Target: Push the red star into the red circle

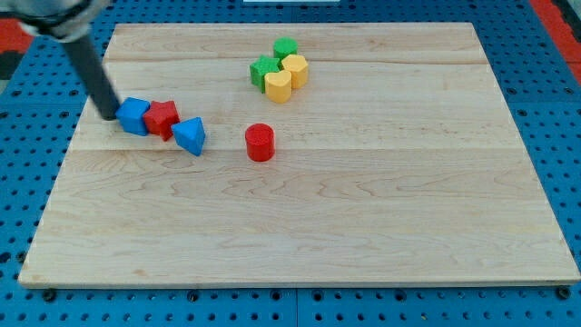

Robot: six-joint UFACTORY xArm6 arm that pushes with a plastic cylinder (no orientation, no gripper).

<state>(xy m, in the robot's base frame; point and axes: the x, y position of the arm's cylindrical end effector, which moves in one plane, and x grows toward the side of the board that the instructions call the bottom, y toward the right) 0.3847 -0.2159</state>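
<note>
1. My tip (pixel 108 114) touches the view's left side of the blue block (pixel 133 115); the rod has no jaws.
2. Red star (pixel 162 118) sits between that blue block and the blue triangle (pixel 190 135).
3. Red circle (pixel 260 142) stands apart, toward the view's right.

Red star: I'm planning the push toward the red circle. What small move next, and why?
Probably keep pushing toward the view's right: my tip sits against the blue block, which touches the red star; the blue triangle lies between star and red circle.
</note>
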